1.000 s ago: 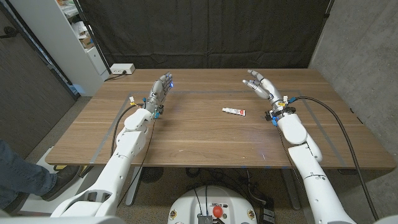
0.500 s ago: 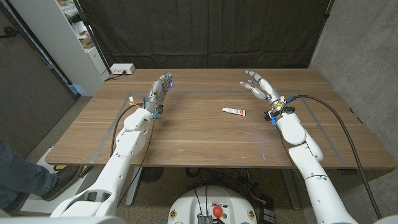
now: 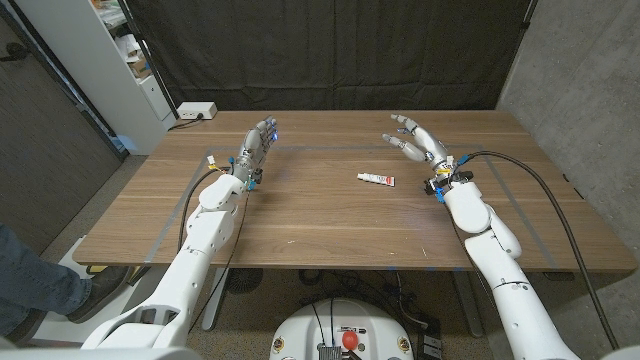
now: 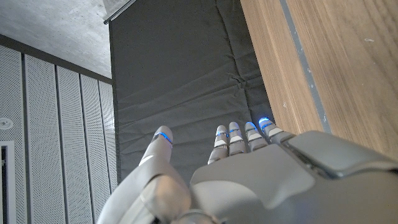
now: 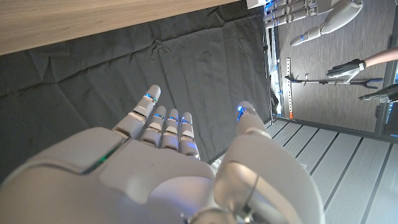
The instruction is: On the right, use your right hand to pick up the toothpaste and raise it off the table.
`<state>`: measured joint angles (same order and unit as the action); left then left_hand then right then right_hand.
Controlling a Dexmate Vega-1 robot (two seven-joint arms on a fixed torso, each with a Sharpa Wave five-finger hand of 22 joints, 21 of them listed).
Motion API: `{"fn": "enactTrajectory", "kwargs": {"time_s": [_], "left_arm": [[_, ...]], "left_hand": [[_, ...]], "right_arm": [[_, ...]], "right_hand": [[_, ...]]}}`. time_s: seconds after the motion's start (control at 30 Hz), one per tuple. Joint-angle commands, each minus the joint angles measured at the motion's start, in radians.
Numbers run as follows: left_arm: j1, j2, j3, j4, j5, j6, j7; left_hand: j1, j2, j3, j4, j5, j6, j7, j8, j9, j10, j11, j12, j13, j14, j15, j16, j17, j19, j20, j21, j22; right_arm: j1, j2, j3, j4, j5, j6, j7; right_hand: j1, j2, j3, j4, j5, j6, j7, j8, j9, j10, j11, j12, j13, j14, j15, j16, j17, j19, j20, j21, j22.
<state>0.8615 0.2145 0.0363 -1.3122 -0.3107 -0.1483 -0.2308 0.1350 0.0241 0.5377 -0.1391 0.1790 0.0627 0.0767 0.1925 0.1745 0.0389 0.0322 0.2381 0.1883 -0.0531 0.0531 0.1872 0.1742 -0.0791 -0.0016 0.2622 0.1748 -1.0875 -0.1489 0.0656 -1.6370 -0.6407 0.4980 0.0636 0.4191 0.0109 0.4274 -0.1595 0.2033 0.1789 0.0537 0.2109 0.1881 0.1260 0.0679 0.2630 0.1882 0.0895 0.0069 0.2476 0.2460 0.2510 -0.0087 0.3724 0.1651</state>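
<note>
Lying flat on the bench (image 3: 300, 215), the toothpaste (image 3: 377, 179) is looking light, soft; right hand (image 3: 419, 142) is hovering near with fingers released; pinch mid-tube.

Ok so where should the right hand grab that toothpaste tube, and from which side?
Probably across the middle of the toothpaste, coming down from above. It lies flat, long axis running left to right, so the open right hand could pinch its long sides.

A robotics lab or test room: a plain wooden table (image 3: 330, 215) stands before a black curtain (image 3: 330, 50) hung as a backdrop, with a bare concrete wall (image 3: 585, 80) beside it, a white shelf unit (image 3: 120, 60), and a person's gloved hands near a slatted wall
</note>
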Motion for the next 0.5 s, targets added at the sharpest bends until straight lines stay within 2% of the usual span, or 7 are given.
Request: {"fn": "enactTrajectory", "kwargs": {"time_s": [0.03,0.17,0.5], "left_arm": [[0.001,-0.003,0.0,0.002,-0.003,-0.003,-0.002],[0.005,-0.002,-0.001,-0.003,-0.003,-0.001,-0.001],[0.008,-0.006,-0.005,0.007,-0.008,-0.008,-0.001]], "left_hand": [[0.013,0.001,0.0,-0.003,-0.005,0.007,0.002,-0.001,0.005,0.007,0.004,0.0,0.005,0.002,0.006,0.001,0.004,-0.003,0.01,-0.003,0.001],[0.014,0.001,0.0,-0.003,-0.005,0.008,0.001,0.0,0.005,0.007,0.002,0.0,0.005,0.003,0.007,0.001,0.004,-0.003,0.011,-0.005,0.002],[0.015,0.003,0.0,-0.003,-0.005,0.008,0.003,-0.001,0.005,0.01,0.004,-0.001,0.006,0.005,0.01,0.001,0.004,-0.003,0.015,-0.008,0.002]], "right_arm": [[-0.006,-0.014,-0.013,-0.015,-0.025,-0.001,-0.01],[-0.009,-0.017,-0.016,-0.021,-0.033,0.0,-0.013],[-0.016,-0.026,-0.024,-0.045,-0.05,-0.014,-0.002]], "right_hand": [[0.014,0.002,-0.005,-0.001,-0.002,0.013,-0.006,0.005,0.004,0.024,0.004,0.006,0.005,0.003,-0.009,-0.003,-0.001,-0.006,0.001,-0.007,0.002],[0.018,0.002,-0.008,0.0,-0.002,0.018,-0.012,0.005,0.005,0.041,0.004,0.008,0.006,0.006,-0.009,-0.004,-0.004,-0.026,0.012,-0.022,0.002],[0.025,0.001,-0.012,0.003,-0.002,0.027,-0.023,0.006,0.006,0.061,0.0,0.008,0.007,0.022,-0.013,0.0,-0.009,-0.042,0.022,-0.041,0.001]]}}
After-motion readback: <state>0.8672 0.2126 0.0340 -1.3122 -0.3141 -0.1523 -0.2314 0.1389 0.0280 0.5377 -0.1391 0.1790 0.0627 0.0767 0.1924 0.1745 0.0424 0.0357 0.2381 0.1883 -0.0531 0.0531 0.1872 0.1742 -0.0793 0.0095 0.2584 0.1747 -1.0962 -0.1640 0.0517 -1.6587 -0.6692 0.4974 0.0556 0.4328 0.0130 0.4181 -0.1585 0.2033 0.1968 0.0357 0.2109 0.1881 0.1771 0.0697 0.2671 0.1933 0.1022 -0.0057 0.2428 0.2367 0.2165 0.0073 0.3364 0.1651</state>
